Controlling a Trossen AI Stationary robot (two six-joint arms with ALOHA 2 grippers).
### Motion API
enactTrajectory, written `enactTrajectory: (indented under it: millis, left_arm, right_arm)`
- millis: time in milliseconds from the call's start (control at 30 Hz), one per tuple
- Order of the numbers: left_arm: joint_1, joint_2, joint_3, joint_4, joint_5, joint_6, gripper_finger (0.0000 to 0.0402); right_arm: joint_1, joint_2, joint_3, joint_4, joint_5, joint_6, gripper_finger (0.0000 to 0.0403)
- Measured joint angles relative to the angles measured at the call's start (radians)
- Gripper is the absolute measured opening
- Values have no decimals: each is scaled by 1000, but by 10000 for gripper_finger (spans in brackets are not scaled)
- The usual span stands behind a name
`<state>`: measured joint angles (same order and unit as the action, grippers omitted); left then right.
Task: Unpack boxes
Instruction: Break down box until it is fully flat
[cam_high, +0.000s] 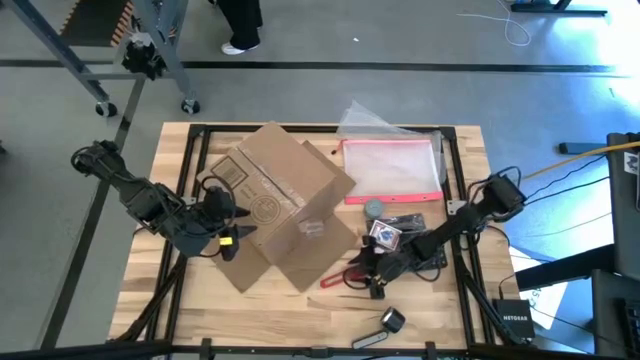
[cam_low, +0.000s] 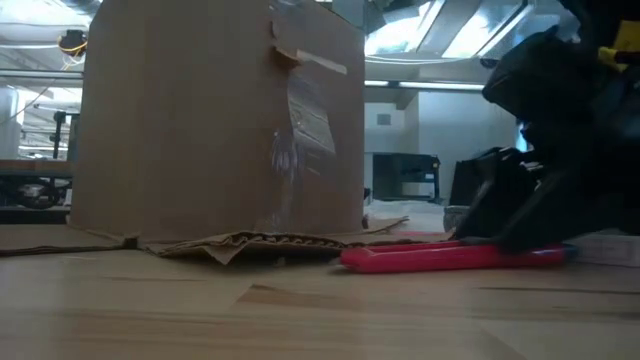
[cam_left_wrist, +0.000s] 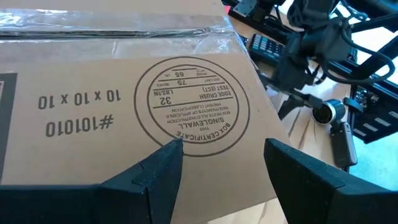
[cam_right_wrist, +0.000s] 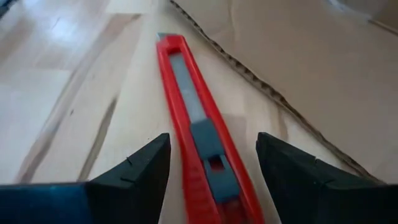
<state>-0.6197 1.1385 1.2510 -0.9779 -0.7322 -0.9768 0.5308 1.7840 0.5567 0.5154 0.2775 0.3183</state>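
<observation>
While the high view is looking down, the box (cam_high: 285, 215) is sitting mid-worktop (cam_high: 200, 285); the left hand (cam_high: 232, 240) is hanging released at its left edge. Low view: a red cutter (cam_low: 455, 257) is lying beside the box. Right wrist view: the right hand (cam_right_wrist: 211, 163) is straddling the cutter, fingers (cam_right_wrist: 146, 165) apart, not gripping.

The plain brown cardboard box (cam_high: 285, 205) is showing dark printed marks and a round stamp, the utility knife (cam_right_wrist: 199, 140) is showing bright red with a grey slider, the pouch (cam_high: 392, 170) is showing pink-red edging, and the table (cam_high: 150, 280) is showing pale wood grain.
</observation>
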Motion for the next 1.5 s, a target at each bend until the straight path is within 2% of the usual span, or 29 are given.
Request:
enactTrajectory:
  millis: [133, 333, 433, 667, 867, 1000, 1233, 1500]
  left_arm:
    - [1, 0, 0, 0, 0, -11, 219]
    - [0, 0, 0, 0, 0, -11, 219]
    - [0, 0, 0, 0, 0, -10, 219]
    - [-3, 0, 0, -1, 0, -1, 219]
    - [-3, 0, 0, -1, 0, 15, 219]
    - [-3, 3, 0, -3, 0, 19, 219]
    - [-1, 16, 1, -4, -3, 25, 219]
    - [-1, 16, 1, -5, -2, 16, 219]
  right_arm:
    - [-1, 50, -1, 101, 12, -47, 232]
    - [10, 51, 0, 85, 11, -35, 232]
    - [15, 13, -2, 9, 10, -13, 232]
    - [14, -151, -7, -289, -4, 88, 232]
    - [14, -261, -7, -484, -15, 105, 232]
    - [12, -269, -7, -398, -17, 82, 232]
    - [-5, -172, -5, -211, 43, -120, 232]
    - [-88, -40, -4, -84, -123, -149, 232]
